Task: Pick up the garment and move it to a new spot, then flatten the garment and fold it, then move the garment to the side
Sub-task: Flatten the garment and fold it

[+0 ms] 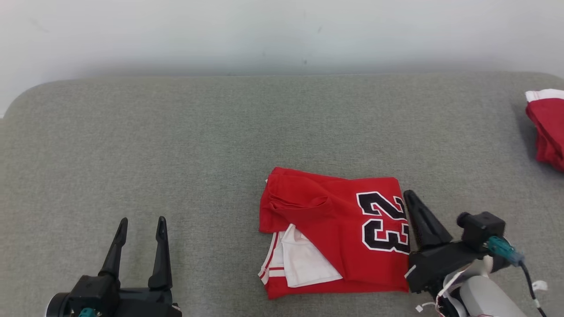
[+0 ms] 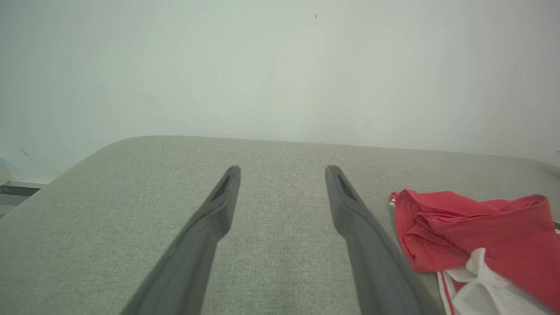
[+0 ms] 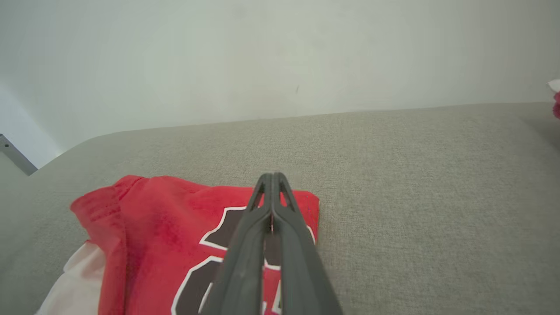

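The garment [image 1: 335, 229] is a red jersey with a black "23", folded into a rough rectangle on the grey padded surface [image 1: 176, 145], white lining showing at its near left corner. My right gripper [image 1: 410, 194] is shut, fingers pressed together, lying along the garment's right edge by the number; no cloth shows between them. In the right wrist view the shut right gripper [image 3: 272, 176] points over the garment [image 3: 153, 227]. My left gripper [image 1: 143, 220] stands open and empty at the lower left, well away from the jersey. The left wrist view has the left gripper [image 2: 283, 170] with the garment [image 2: 481, 236] to its right.
Another red and white cloth pile [image 1: 548, 127] lies at the surface's far right edge, and its corner [image 3: 555, 98] peeks into the right wrist view. A pale wall [image 1: 282, 31] runs behind the surface. Bare grey fabric stretches left of and behind the jersey.
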Controlling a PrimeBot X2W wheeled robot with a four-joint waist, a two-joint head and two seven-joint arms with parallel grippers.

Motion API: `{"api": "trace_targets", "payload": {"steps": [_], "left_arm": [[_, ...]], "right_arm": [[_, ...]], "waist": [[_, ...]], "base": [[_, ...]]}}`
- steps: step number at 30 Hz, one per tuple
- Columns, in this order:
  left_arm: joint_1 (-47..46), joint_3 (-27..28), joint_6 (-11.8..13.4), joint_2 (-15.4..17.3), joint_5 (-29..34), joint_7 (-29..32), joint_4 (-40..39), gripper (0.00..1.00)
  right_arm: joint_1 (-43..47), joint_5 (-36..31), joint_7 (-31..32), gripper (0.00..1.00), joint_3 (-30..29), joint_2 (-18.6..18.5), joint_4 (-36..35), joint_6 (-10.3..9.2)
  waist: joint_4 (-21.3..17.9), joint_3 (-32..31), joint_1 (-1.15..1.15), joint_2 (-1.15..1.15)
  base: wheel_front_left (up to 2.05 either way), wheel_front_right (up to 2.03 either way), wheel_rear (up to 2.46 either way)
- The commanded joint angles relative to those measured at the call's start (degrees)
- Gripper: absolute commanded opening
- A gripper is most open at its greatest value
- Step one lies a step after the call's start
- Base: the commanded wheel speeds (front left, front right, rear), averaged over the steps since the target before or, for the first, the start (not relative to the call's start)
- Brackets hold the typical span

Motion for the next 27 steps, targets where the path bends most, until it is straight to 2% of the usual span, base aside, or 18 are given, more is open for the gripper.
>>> {"api": "trace_targets", "payload": {"steps": [1, 8, 16, 23, 27], "left_arm": [[-0.10, -0.05, -0.20, -0.03, 0.48, -0.16, -0.09, 1.00], [0.25, -0.20, -0.32, -0.01, 0.31, -0.16, 0.19, 1.00], [0.01, -0.55, -0.41, 0.00, -0.30, -0.16, 0.71, 1.00], [-0.21, -0.61, -0.30, -0.01, -0.63, -0.16, 0.73, 1.00], [-0.40, -0.51, 0.02, -0.01, -0.87, -0.15, 0.45, 1.00]], "right_arm": [[-0.66, -0.73, -0.03, 0.00, 0.58, -0.29, 0.86, -0.17], [-4.10, -0.97, -0.48, 0.00, 7.00, 0.46, 9.19, -0.17], [-6.19, 1.58, -1.05, 0.00, 13.23, 4.62, 15.88, -0.16], [-6.10, 3.78, -1.08, 0.00, 20.91, 8.51, 14.72, -0.16], [-6.77, 4.51, -1.10, 0.00, 22.53, 9.31, 12.74, -0.17]], "waist": [[0.86, -0.09, 0.00, 0.00], [3.43, -0.21, 0.00, 0.00], [5.56, -0.08, 0.00, 0.00], [5.97, 0.21, 0.00, 0.00], [5.47, 0.61, 0.00, 0.00]], "base": [[0.00, 0.00, 0.00], [0.00, 0.00, 0.00], [0.00, 0.00, 0.00], [0.00, 0.00, 0.00], [0.00, 0.00, 0.00]]}}
